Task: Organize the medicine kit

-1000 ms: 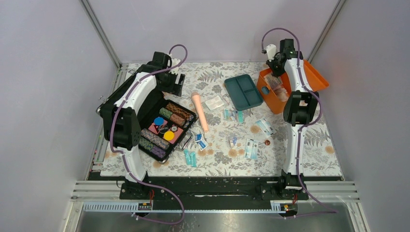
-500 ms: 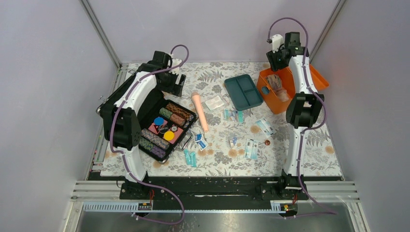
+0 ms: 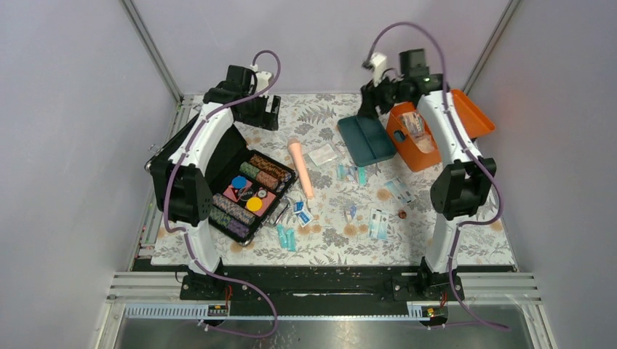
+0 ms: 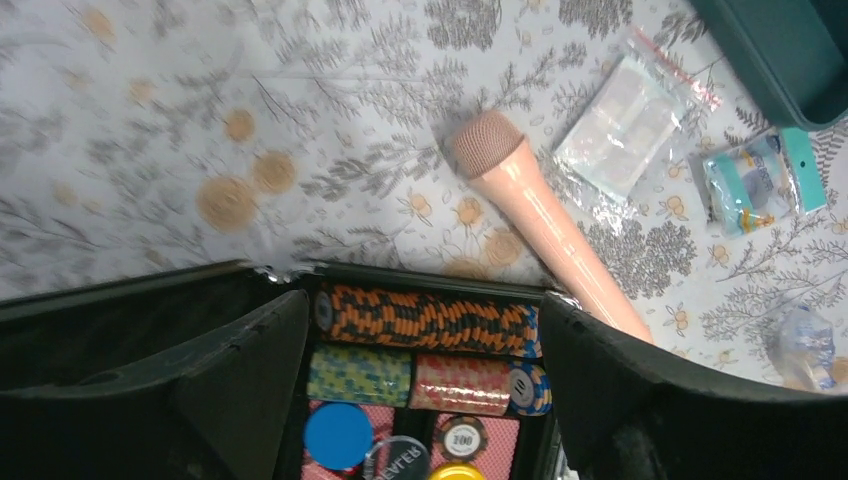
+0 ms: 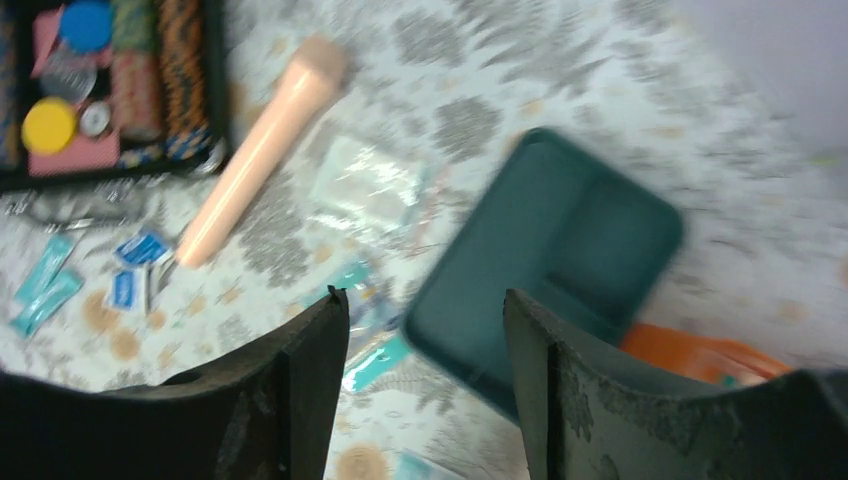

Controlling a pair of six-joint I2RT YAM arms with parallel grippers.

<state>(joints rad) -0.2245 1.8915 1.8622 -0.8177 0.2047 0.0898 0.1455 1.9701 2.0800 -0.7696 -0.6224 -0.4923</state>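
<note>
- The right gripper (image 5: pixel 425 310) has lifted out of the medicine kit (image 3: pixel 407 154) and swung left; it now hangs over the teal divided tray (image 3: pixel 367 138), which lies on the worktop (image 3: pixel 466 233) just beside the kit; its jaws, narrow a second ago, now stand apart with nothing between them
- My reading: something has been let go into the kit, where pale packets show in the open orange box, and the arm is free to fetch the next item; much is still loose, so the job looks early to midway
- The kit itself sits at the far right corner of the worktop, lid hinged open toward the right wall; its tray is out, not in the box
- The left gripper (image 4: pixel 420 310) has shifted only slightly; it hovers above the far end of the black case (image 3: pixel 231 149) with jaws wide and empty
- Counted on the worktop: one kit; one teal tray; one black case of chips; one peach cylinder (image 3: pixel 301 169); one clear packet (image 3: pixel 322 155)
- Two teal sachets (image 3: pixel 282 236), in one pair; one packet with teal ends; two small blue sachets (image 3: pixel 300 212); two white flat packets (image 3: pixel 399 190); one small brown round thing (image 3: pixel 401 214); one small clear item (image 3: pixel 351 212), too small to name
</note>
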